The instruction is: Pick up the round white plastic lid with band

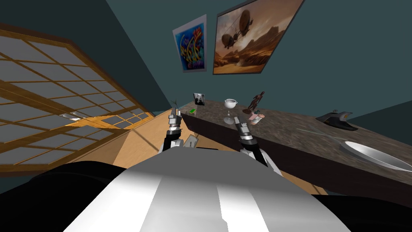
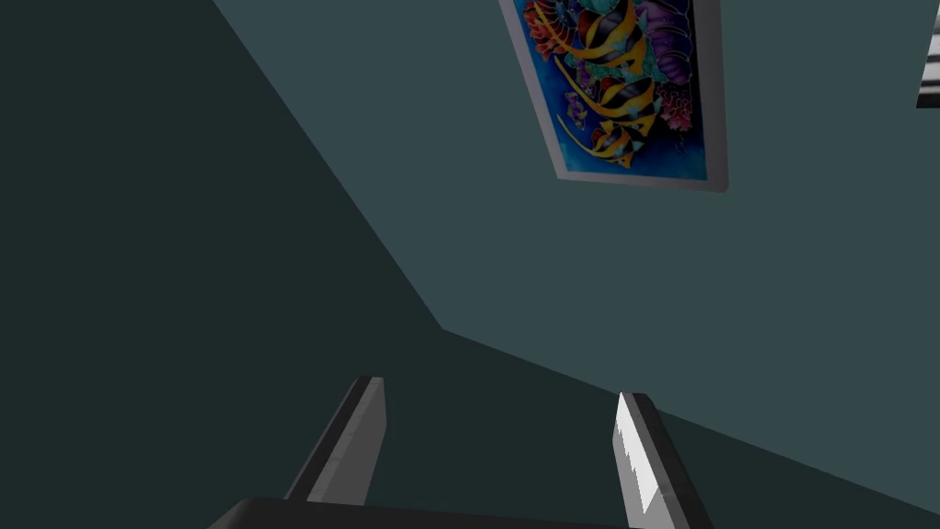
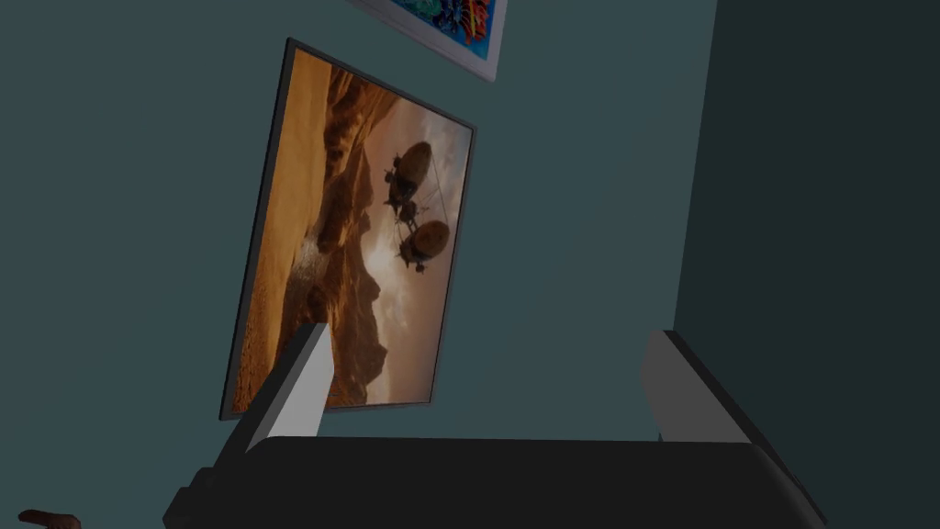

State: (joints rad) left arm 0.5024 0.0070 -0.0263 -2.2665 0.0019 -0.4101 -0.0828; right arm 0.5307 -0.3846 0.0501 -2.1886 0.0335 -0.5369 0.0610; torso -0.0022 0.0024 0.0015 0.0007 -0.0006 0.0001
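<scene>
Counter (image 1: 289, 129) holds white pot (image 1: 230, 103), figurine (image 1: 256, 101) and frame (image 1: 199, 98) near right pincer (image 1: 237, 119).

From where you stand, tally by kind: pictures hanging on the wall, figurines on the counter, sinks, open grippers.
Wall pictures: 2, fish picture and airship picture
Figurine: 1
Sink: 0
Open grippers: 2, left gripper and right gripper
Total: 5

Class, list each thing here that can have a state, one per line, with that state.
left gripper, open, holding nothing
right gripper, open, holding nothing
white cup, upright on the counter
figurine, standing upright
</scene>
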